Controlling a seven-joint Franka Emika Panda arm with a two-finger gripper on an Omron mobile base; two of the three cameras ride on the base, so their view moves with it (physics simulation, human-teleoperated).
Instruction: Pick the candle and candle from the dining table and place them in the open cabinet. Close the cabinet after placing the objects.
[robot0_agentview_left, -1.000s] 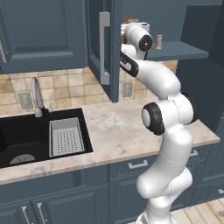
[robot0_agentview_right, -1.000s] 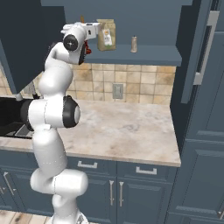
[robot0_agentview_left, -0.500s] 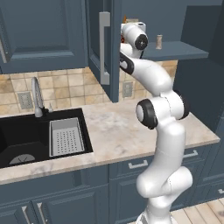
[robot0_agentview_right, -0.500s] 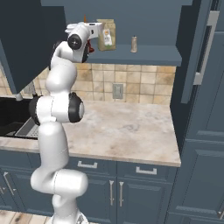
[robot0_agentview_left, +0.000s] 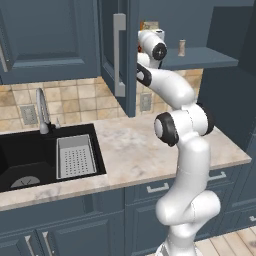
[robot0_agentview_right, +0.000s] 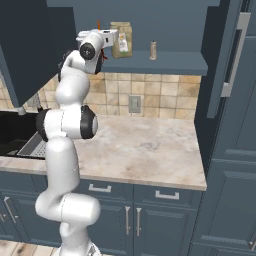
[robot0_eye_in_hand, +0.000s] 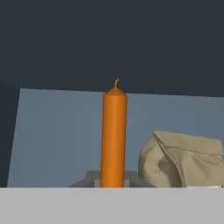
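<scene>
Kitchen scene: beige marble-look counter (robot0_agentview_right: 145, 150) under dark blue wall units, black sink (robot0_agentview_left: 35, 160) at left. Open cabinet (robot0_agentview_right: 160, 62) above the counter, 1 door (robot0_agentview_left: 117, 55) swung out with its long silver bar handle. Arm raised, gripper (robot0_agentview_right: 102, 36) at shelf height at the cabinet's left end. Jaws together, clamped on the slender candle (robot0_eye_in_hand: 114, 138); hand view shows it upright, orange, wick at top, rising from between the fingertips. Its tip (robot0_agentview_right: 98, 24) pokes above the hand in the right base view. Brown paper bag (robot0_agentview_right: 122, 40) stands on the shelf, just beside the gripper. Second candle (robot0_agentview_right: 153, 50), stubby grey-beige pillar, stands upright on the same shelf, right of the bag, apart from it. Cannot tell whether the held candle's foot touches the shelf.
</scene>
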